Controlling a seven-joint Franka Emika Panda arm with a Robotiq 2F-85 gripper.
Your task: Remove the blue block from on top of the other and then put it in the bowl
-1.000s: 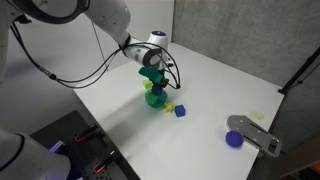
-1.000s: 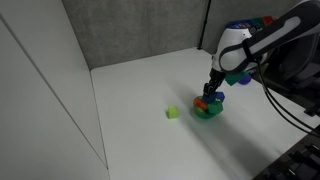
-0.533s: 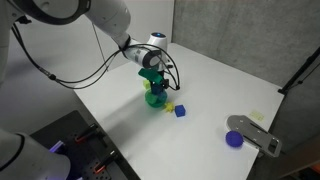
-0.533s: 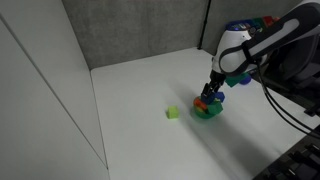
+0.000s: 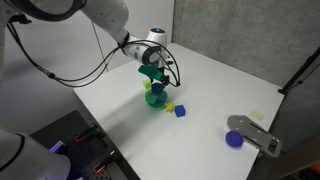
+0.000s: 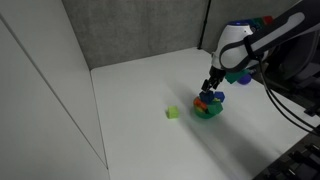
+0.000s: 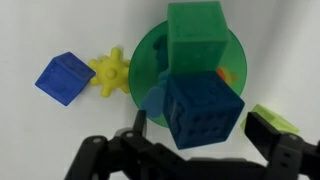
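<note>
A robot arm is reaching over a white desk (image 5: pixel 222 88), its hand (image 5: pixel 152 84) hanging just above a small bright-green bowl (image 5: pixel 155 101). In the wrist view the hand (image 7: pixel 200 128) is pointing straight down at the bowl (image 7: pixel 140 62). Its two dark fingers (image 7: pixel 140 128) are standing apart, one on each side of the blue block (image 7: pixel 203 112), with a thin gap showing on either side, so the hand appears open and is not pinching the block. The blue block, its face dotted with a grid of small holes, is sitting over the bowl, overlapping a green cube (image 7: pixel 208 35) that is lying inside. A second blue cube (image 7: pixel 62 78) is resting on the desk left of the bowl in the wrist view, just beside a yellow spiky piece (image 7: pixel 110 72). A lime-green cube (image 6: pixel 173 113) is lying apart from the bowl in an exterior view. A blue-purple ball (image 5: pixel 234 139) is lying well away near the desk's edge.
</note>
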